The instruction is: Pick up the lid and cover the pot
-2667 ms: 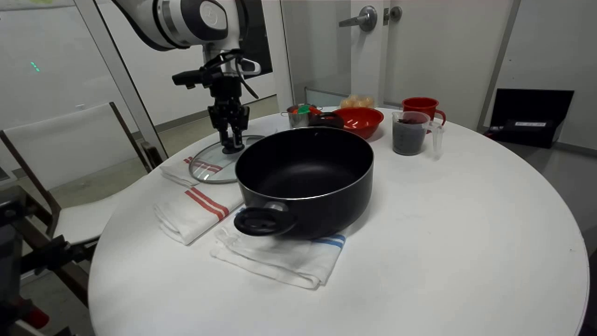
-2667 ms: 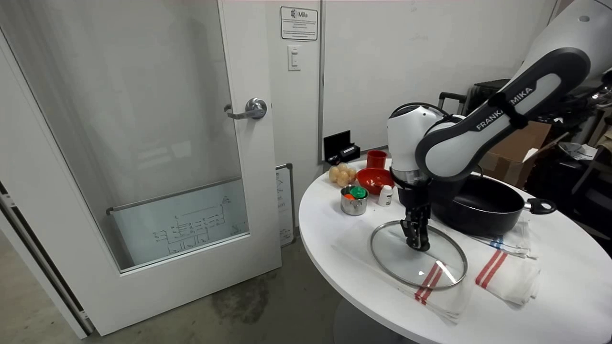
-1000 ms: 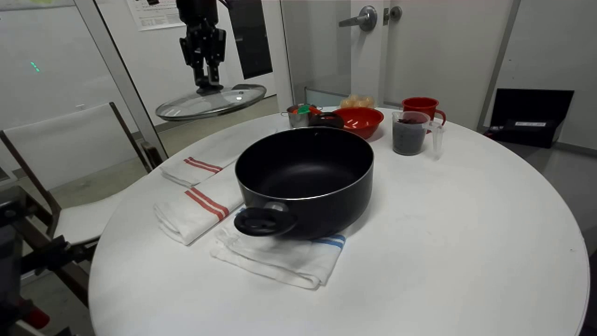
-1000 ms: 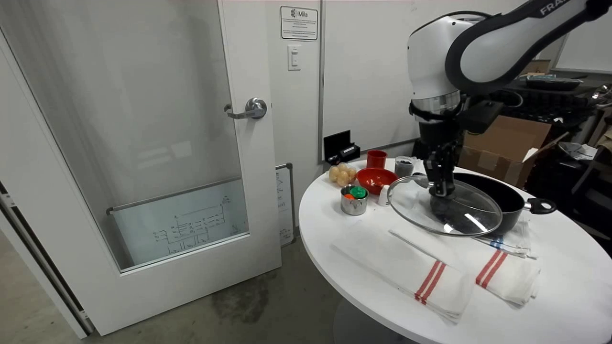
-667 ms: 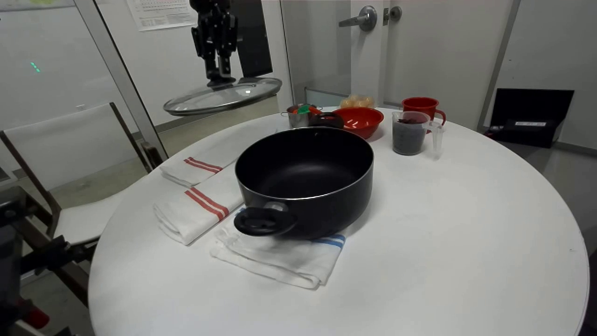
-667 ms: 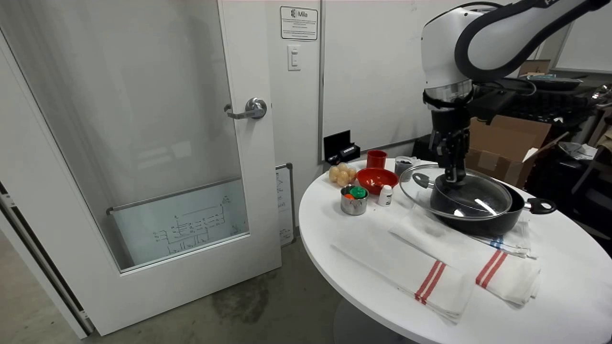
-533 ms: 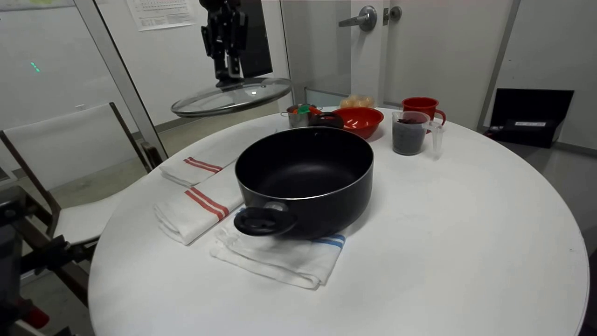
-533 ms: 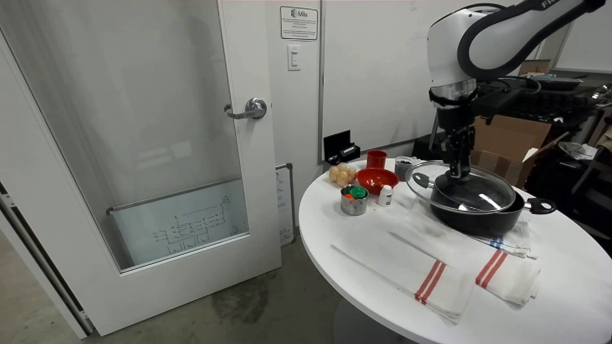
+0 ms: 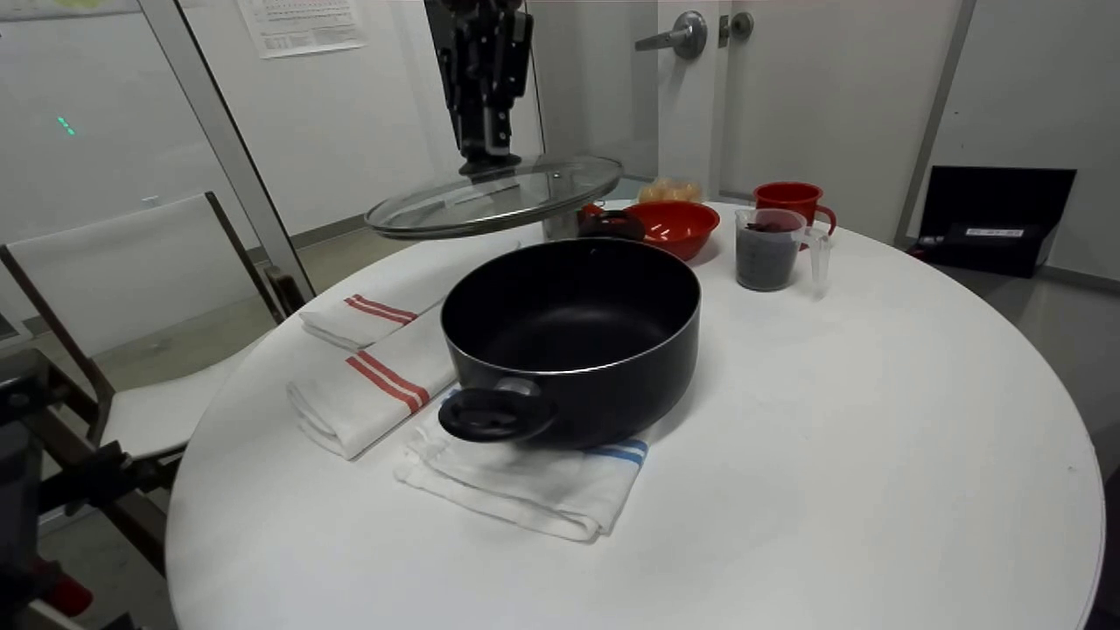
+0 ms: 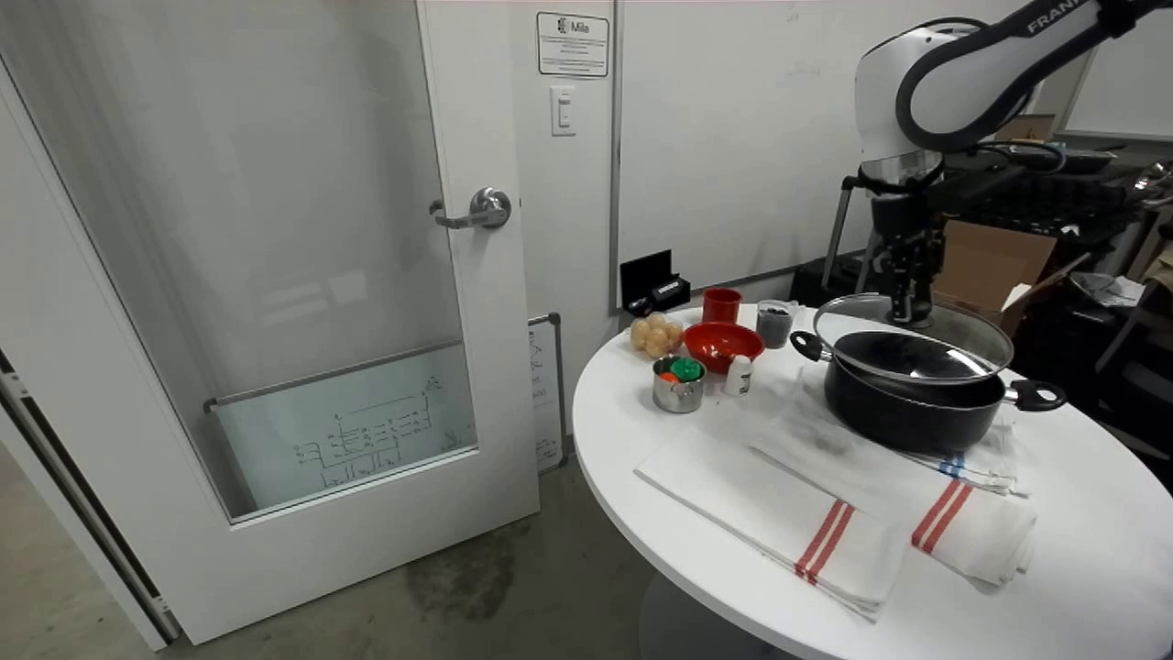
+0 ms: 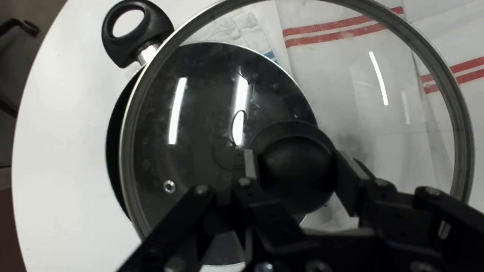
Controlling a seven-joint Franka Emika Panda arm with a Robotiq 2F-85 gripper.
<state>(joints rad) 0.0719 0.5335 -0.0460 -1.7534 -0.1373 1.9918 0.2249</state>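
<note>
The clear glass lid [image 9: 534,197] hangs in the air, slightly tilted, in both exterior views [image 10: 976,344]. My gripper [image 9: 488,153] is shut on its black knob [image 11: 297,162], with one finger on each side in the wrist view. The black pot [image 9: 604,398] stands on the table with its mouth uncovered. The lid is above the pot's rim and off to one side, overlapping it only partly in the wrist view [image 11: 378,132]. One pot handle [image 11: 162,26] sticks out past the lid there. The lid does not touch the pot.
Folded white towels with red stripes [image 10: 779,513] lie beside the pot; a blue-striped towel [image 9: 534,490] lies under it. Behind stand a red bowl [image 9: 674,227], a red mug [image 9: 792,197], a measuring cup [image 9: 766,254], a steel cup [image 10: 678,394] and a white bottle [image 10: 739,378].
The lid lay on the towel with my gripper at its knob. It has been lifted and carried over towards the pot. The pot has not moved.
</note>
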